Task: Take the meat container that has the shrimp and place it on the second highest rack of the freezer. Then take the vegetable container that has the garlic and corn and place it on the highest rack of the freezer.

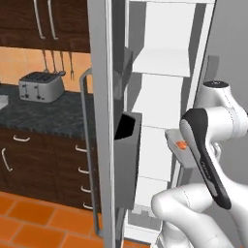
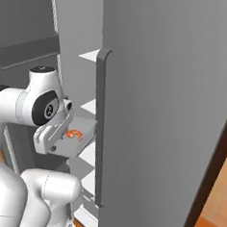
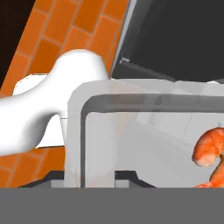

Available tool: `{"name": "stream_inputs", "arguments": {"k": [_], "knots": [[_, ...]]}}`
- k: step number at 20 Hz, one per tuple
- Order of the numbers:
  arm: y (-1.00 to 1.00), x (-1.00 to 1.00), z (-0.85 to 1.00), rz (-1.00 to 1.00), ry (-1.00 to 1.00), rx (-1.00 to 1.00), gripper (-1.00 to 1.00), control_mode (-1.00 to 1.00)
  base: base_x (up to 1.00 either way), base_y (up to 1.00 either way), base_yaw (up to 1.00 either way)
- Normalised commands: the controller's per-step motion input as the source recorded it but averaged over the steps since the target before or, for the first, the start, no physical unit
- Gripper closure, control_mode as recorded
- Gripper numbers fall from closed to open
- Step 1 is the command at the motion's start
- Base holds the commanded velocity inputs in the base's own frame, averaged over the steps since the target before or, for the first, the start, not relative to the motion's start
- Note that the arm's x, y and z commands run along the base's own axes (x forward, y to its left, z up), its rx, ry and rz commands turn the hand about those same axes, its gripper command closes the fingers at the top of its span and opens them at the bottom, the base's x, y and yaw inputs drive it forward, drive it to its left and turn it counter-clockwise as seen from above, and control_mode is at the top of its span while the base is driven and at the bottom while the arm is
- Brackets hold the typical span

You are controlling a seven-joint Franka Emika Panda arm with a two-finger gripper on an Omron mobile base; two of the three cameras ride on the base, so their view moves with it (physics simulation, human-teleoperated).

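Observation:
The freezer stands open, with white shelves stacked inside. The meat container, a shallow grey tray holding an orange shrimp, is outside the freezer, in front of its opening, level with the middle shelves. It does not rest on a rack. My gripper is at the container's near edge. In the hand view the container's wall stands between the dark tips of the gripper, with the shrimp to the right. The tips barely show, so their grip is unclear. The vegetable container is out of view.
The open door carries dark grey bins and a bar handle on its left. A second grey door with a long handle flanks the opening. A toaster sits on the dark counter above the orange tile floor.

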Motion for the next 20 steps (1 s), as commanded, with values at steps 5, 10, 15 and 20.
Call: {"name": "stream_inputs", "arguments": {"k": [5, 10, 15, 20], "knots": [[0.0, 0.0, 0.0, 0.0, 0.0, 0.0, 1.0, 1.0, 0.09, 0.48, 0.0], [0.0, 0.0, 0.0, 0.0, 0.0, 0.0, 1.0, 1.0, -0.1, 0.25, 0.02], [0.0, 0.0, 0.0, 0.0, 0.0, 0.0, 1.0, 1.0, -0.21, 0.29, 0.03], [0.0, 0.0, 0.0, 0.0, 0.0, 0.0, 1.0, 1.0, -0.17, 0.25, 0.03]]}}
